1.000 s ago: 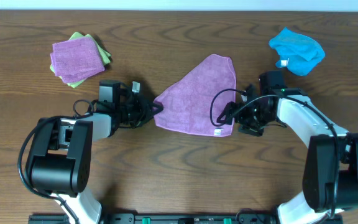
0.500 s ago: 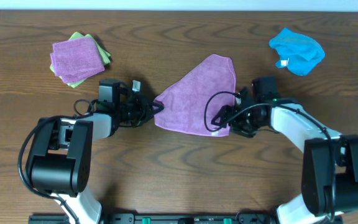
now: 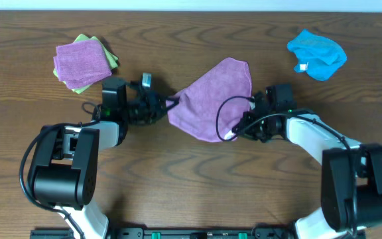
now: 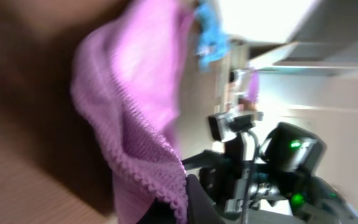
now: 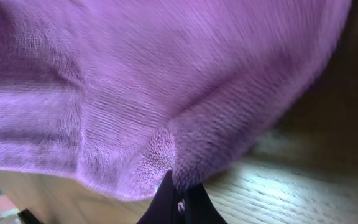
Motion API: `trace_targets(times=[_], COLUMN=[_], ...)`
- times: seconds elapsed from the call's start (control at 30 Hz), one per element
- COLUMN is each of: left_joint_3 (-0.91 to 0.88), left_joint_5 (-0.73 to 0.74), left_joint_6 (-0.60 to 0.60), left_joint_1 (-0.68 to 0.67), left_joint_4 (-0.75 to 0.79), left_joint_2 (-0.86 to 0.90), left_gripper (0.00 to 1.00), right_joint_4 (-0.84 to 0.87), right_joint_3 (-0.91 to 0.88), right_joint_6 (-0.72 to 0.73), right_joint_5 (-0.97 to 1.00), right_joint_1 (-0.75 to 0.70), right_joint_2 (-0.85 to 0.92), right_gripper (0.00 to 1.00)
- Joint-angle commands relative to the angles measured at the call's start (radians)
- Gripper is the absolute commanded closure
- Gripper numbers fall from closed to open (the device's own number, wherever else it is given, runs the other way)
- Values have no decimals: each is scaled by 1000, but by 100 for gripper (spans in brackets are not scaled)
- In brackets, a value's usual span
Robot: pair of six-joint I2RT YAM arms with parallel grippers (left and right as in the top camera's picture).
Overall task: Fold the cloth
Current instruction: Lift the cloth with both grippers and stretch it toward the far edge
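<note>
You have one cloth [image 3: 216, 93] between two grippers: the left gripper [image 3: 168, 106] pinches the corner at its tips; the right gripper [image 3: 234, 131] pinches the edge at its tips.

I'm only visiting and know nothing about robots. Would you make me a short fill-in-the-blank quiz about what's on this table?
1. The cloth pinched by the left gripper and the right gripper is ____ in colour.
2. The crumpled cloth at the far right is ____.
3. The bottom cloth under the folded purple square is ____.
Missing words: purple; blue; green.
</note>
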Motion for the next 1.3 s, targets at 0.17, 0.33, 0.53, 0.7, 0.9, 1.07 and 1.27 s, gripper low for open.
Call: trace_targets(times=[0.17,0.33,0.53,0.7,0.9,1.07,1.27], left_joint_3=[191,341,498,701,956,1032,1032], left_joint_5=[-42,-160,-248,-235,-167,-37,213], left_joint_6=[-252,-172,-60,-58,-37,21,112], left_joint_1=[2,2,2,2,33,70,82], left_joint_4=[91,-67,-180,-180,-258,-344,-502], left_joint_2=[8,8,47,180,301,307,307], left_gripper=[94,94,94,94,94,94,94], right_joint_4=[16,103,158,168,138,24,-236], right_joint_3=[258,357,476,648,860,947,964], right_joint_6=[-16,-21,-21,-22,-22,-71,-164], right_joint_5=[54,115,121,121,120,108,101], right_joint_1=[-42,-44,-56,-70,-106,-117,-91], right_joint_2=[-138,-100,15,137,227,235,232], right_gripper=[99,99,99,99,99,99,99])
